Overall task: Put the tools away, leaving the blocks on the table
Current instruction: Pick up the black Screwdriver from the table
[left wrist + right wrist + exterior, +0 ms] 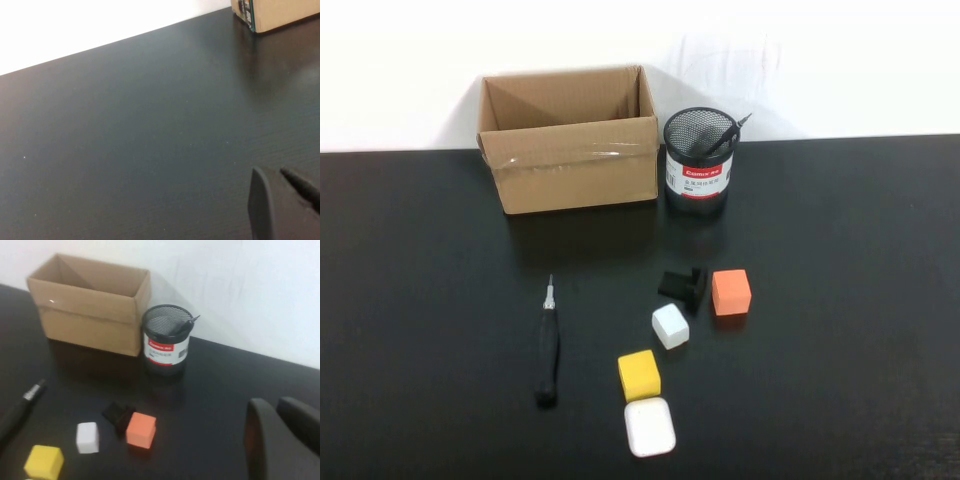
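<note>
A black-handled screwdriver with a short silver tip lies on the black table, left of the blocks; it also shows in the right wrist view. A thin black pen-like driver leans in the mesh cup. The red-handled scissors are out of view. The orange cube, white cube, yellow cube and flat white square sit on the table. Neither arm shows in the high view. My left gripper hangs shut and empty over bare table. My right gripper is shut and empty, off to the right of the blocks.
An open cardboard box stands at the back next to the mesh cup; its corner shows in the left wrist view. A small black angular piece lies beside the orange cube. A white wall runs behind the table.
</note>
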Tool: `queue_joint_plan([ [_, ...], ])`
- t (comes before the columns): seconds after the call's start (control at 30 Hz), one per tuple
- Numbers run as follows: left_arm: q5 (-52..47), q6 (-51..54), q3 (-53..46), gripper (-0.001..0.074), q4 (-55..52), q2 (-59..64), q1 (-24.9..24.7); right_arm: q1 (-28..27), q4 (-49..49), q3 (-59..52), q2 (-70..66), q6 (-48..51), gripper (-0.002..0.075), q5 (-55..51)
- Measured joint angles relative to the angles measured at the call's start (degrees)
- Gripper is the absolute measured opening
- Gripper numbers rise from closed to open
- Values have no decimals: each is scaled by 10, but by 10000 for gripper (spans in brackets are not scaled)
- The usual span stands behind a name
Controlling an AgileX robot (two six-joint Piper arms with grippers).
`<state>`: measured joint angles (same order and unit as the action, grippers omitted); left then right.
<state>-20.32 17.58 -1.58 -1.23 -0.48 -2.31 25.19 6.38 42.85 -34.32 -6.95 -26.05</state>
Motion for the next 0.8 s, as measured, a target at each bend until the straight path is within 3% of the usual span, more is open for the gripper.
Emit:
queue_joint_plan([
  [0.37, 0, 0, 0, -4, 0, 0, 0, 0, 3, -57, 32, 0, -7, -19],
  [0.5, 0, 0, 0, -4, 0, 0, 0, -3, 49, -75, 46, 4, -7, -20],
  [0.8, 0, 0, 0, -4, 0, 0, 0, -129, 44, -216, 172, 0, -7, 68],
])
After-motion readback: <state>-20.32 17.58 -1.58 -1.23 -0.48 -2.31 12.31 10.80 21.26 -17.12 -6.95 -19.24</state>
